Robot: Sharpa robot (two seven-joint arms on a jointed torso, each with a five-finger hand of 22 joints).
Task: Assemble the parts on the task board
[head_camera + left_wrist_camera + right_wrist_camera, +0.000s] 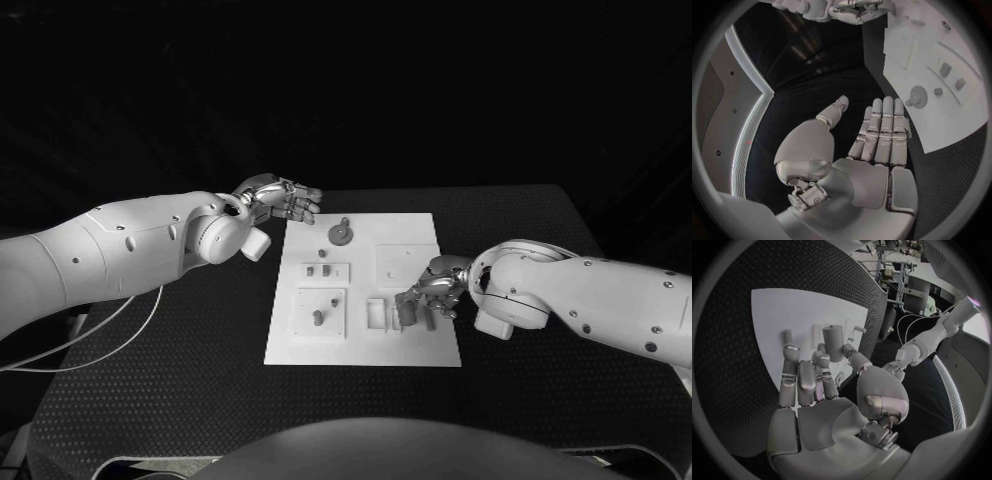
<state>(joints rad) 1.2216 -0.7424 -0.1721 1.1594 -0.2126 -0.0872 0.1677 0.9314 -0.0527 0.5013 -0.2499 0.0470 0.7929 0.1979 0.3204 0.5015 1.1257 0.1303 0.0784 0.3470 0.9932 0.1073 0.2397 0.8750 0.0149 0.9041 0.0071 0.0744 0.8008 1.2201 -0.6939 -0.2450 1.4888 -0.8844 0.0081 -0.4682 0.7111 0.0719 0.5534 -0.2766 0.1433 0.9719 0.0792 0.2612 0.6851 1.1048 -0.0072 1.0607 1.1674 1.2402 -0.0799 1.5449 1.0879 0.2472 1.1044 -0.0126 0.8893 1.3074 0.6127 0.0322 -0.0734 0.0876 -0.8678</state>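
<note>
The white task board lies in the middle of the black table. A round grey part sits near its far edge, small grey parts stand mid-left, and a short peg stands near-left. My left hand hovers off the board's far left corner, fingers straight, thumb apart, holding nothing. My right hand is low over the board's near right, where upright grey parts stand. There a thick grey peg is held up between its thumb and a fingertip.
A white cable loops on the table under my left arm. The board ends close to my left hand's fingertips. A thinner peg stands just on the near side of my right hand.
</note>
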